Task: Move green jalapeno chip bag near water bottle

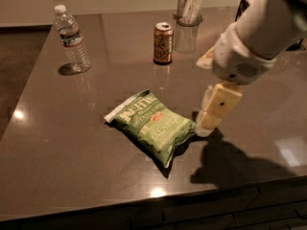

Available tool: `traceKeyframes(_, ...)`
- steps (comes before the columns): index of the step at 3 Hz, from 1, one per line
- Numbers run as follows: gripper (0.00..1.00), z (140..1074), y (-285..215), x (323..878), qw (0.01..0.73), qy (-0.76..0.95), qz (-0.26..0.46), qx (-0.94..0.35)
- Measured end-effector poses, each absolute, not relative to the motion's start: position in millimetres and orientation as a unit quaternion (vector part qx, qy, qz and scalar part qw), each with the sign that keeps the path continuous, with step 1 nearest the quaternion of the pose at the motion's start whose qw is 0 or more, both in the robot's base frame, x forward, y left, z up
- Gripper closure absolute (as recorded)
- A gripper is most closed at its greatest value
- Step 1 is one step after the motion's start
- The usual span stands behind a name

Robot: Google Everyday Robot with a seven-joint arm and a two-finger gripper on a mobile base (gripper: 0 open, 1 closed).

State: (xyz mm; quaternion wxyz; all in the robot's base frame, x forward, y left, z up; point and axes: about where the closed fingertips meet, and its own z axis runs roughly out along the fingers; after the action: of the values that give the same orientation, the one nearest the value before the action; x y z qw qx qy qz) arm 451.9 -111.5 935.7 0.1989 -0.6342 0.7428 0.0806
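right now your gripper (207, 125) hangs low over the table (72, 143), pointing down, and you cannot tell whether it is released or clenched. the green jalapeno chip bag (152, 125) lies flat just to its left; whether they touch is unclear. the bag's long axis runs diagonally, with its pale top edge pointing away from the gripper toward the far left. the water bottle (72, 40) stands upright well apart, far left and further back. 1 drink can (163, 43) stands behind the bag.
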Motion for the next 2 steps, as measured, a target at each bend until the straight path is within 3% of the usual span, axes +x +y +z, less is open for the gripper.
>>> traceKeyframes(2, 0.0, 889, -58, 454, 0.155, 0.743, 0.073, -0.647)
